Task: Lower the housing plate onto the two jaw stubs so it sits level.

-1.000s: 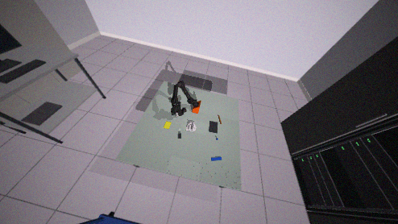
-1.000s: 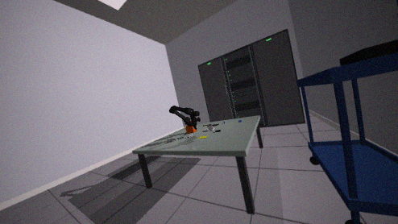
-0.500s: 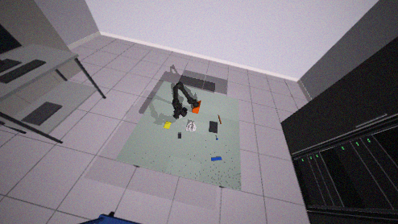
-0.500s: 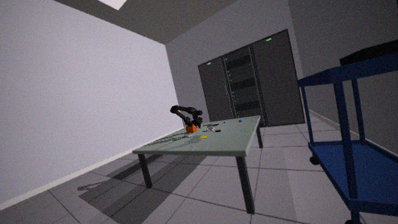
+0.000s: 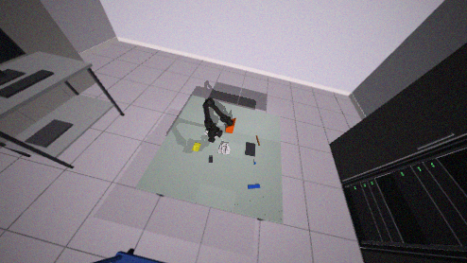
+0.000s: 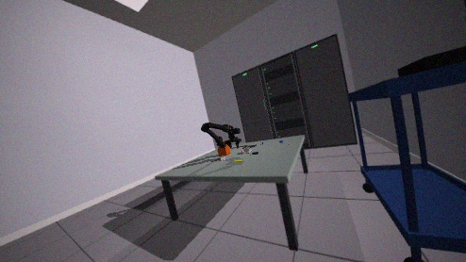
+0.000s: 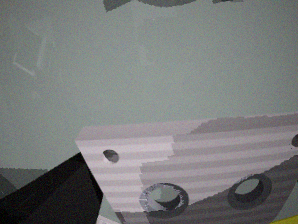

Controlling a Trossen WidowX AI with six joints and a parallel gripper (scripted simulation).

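Green table point(image 5: 189, 180) point(image 6: 226, 177), claw point(image 5: 214, 137) point(image 6: 237, 145) gripping housing plate point(image 7: 150, 172)

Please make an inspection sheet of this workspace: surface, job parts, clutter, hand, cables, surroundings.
Surface: pale green table, shadows across it.
Job parts: pale housing plate with round holes, held off the table; white assembly on the table, details too small to tell.
Clutter: yellow piece, blue block, dark flat piece.
Hand: closed on the plate.
Cables: nothing seen.
Surroundings: tiled floor, dark cabinets, blue cart.

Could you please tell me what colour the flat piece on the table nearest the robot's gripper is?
Yellow; top view shows it best.
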